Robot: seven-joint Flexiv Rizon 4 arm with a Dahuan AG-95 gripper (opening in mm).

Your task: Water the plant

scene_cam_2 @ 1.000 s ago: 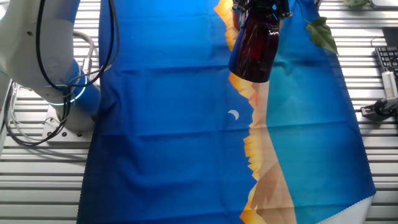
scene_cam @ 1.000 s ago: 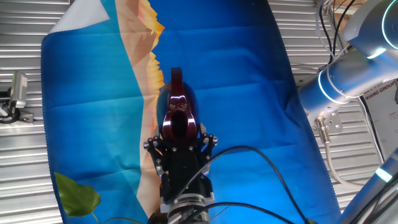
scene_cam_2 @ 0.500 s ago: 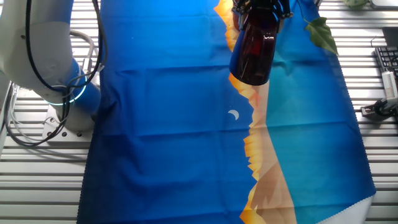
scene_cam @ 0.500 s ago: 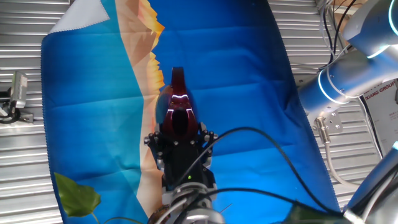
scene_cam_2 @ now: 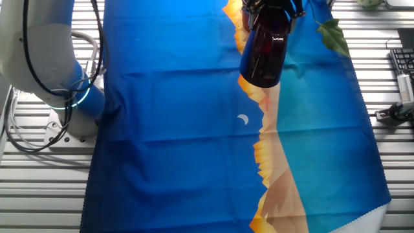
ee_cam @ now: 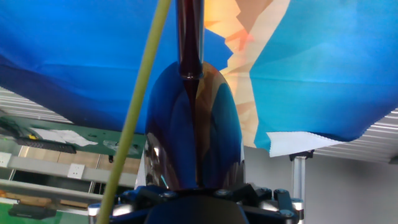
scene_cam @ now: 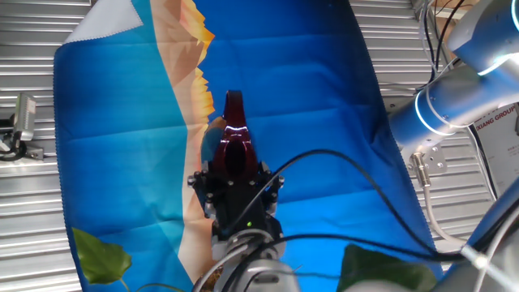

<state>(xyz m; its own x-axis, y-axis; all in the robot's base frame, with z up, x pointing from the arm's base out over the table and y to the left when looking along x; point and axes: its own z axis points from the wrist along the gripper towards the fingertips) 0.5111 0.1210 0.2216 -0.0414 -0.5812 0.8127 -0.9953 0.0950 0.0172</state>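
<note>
In one fixed view a green leaf (scene_cam: pixel 101 253) of the plant is showing at the near left corner of the blue cloth (scene_cam: pixel 308 89), and more foliage is blurring into the near right edge; the pot itself is lying out of sight. Turning slowly, the gripper (scene_cam: pixel 235 180) is gripping the dark red watering vessel (scene_cam: pixel 233 138) by its body, the jaws closed on it, with the long spout pointing away over the orange band of the cloth. The vessel is probably being held clear of the worktop so that it can be swung toward the plant and tipped. In the hand view a yellow-green stalk (ee_cam: pixel 134 118) is crossing left of the vessel, suggesting the plant is standing close by.
</note>
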